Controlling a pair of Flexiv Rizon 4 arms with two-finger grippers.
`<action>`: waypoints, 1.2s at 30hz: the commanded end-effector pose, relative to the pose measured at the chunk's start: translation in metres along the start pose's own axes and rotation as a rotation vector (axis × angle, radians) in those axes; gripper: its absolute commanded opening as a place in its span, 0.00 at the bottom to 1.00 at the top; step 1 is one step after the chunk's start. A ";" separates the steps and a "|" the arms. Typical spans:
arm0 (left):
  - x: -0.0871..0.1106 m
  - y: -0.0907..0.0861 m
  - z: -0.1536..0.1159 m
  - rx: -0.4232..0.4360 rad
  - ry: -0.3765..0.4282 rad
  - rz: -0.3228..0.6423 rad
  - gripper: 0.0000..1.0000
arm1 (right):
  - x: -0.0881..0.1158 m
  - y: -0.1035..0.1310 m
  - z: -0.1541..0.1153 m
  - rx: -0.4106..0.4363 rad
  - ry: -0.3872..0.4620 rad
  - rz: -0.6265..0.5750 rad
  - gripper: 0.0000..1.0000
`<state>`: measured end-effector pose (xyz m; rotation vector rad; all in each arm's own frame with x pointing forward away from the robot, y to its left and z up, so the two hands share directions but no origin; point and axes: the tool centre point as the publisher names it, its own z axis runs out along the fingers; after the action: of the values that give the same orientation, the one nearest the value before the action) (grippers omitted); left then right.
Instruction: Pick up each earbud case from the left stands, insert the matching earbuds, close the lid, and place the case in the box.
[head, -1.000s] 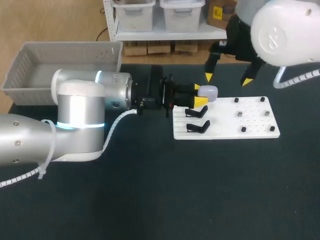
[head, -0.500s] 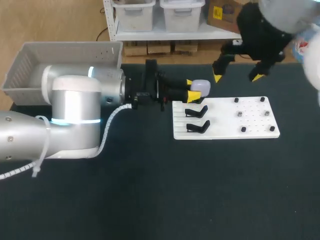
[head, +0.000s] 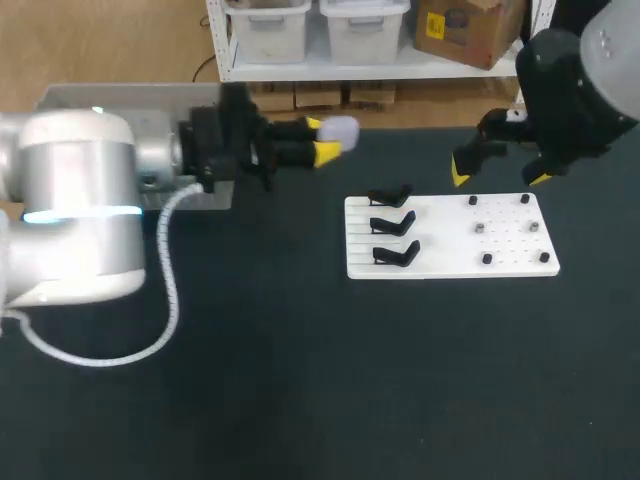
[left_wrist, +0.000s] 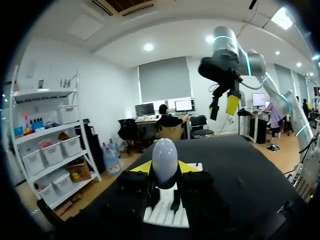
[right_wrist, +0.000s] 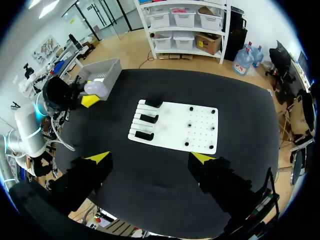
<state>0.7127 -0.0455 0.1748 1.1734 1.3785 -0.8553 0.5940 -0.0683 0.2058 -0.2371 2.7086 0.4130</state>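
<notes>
Left gripper (head: 322, 138) pinches 1 case (head: 338, 129), far left; hold it level, lid reachable. Right gripper (head: 500, 176) spread above board (head: 510, 250).

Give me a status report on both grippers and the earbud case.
Left gripper shut on earbud case, held clear of the stands. Right gripper open above the white board. Nothing between case and box.

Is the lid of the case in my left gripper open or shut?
Shut, it seems: the earbud case is one smooth rounded shell between the left gripper's yellow tips, no lid raised.
</notes>
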 end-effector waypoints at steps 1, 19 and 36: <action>0.001 0.015 -0.055 -0.340 0.050 0.014 0.00 | 0.003 0.000 0.001 0.003 -0.102 0.002 1.00; 0.079 0.156 -0.175 -0.560 0.260 0.004 0.00 | 0.003 0.000 0.001 0.003 -0.102 0.002 1.00; 0.120 0.207 -0.213 -0.511 0.251 -0.063 1.00 | 0.003 0.000 0.001 0.003 -0.102 0.002 1.00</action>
<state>0.8651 0.2297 0.1132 0.8511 1.7241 -0.3542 0.5930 -0.0685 0.2048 -0.2120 2.6175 0.4124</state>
